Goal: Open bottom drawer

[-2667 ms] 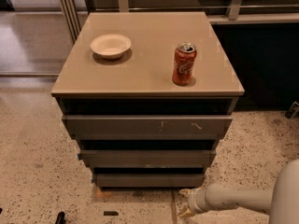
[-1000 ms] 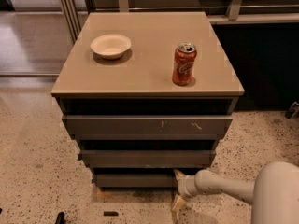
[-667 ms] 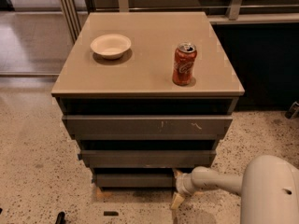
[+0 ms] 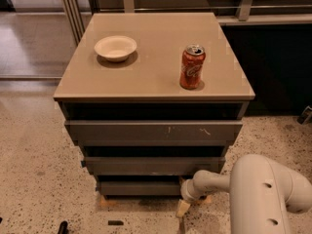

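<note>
Three grey drawer fronts stacked in the cabinet [image 4: 153, 82], each one looking narrower than the one above. The bottom drawer [image 4: 139, 188] is the lowest, right above the speckled floor [image 4: 34, 155]: a long flat dark grey strip, plain, with no handle and no marks visible. There's a dark gap of shadow between it and the middle front [image 4: 146, 165], which has a small nub at its left end. The top front [image 4: 146, 130] is the widest and has pale scratches right of centre. The bottom front's face looks parallel to the others, and I see no interior exposed from this angle. Its right end is partly covered by the robot. The gripper [image 4: 183, 207] is low, just off the floor, at the bottom drawer's right end near its lower corner. I can't tell if it's touching the front, but it is open. The pale arm [image 4: 263, 194] comes in from the lower right, its bulky housing filling that corner. On the tan top, a white bowl [image 4: 115, 48] sits left rear and a red soda can [image 4: 192, 67] stands upright right of centre, well apart.
</note>
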Controlling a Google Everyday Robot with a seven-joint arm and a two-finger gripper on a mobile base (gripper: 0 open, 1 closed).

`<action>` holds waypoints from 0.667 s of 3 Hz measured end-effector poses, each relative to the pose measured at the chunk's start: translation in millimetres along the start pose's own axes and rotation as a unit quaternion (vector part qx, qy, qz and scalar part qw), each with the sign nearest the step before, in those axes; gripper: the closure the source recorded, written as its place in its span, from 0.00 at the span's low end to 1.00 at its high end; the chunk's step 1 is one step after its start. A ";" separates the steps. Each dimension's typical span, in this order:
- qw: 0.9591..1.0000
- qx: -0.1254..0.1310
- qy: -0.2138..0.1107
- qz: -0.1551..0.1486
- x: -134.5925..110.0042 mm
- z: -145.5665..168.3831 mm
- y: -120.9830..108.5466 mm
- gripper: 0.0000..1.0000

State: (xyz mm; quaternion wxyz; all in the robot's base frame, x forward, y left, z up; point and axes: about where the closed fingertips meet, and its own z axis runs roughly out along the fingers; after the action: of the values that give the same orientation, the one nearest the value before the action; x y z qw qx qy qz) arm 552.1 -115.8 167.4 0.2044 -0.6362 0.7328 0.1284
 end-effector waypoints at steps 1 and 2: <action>1.000 -0.012 0.010 0.008 4.3 7.7 0.7 0.00; 0.999 -0.027 0.022 0.023 5.8 0.7 10.4 0.00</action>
State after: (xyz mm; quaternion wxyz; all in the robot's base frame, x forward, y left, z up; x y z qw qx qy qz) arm 541.2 -118.9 163.4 0.1681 -0.6272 0.7477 0.1391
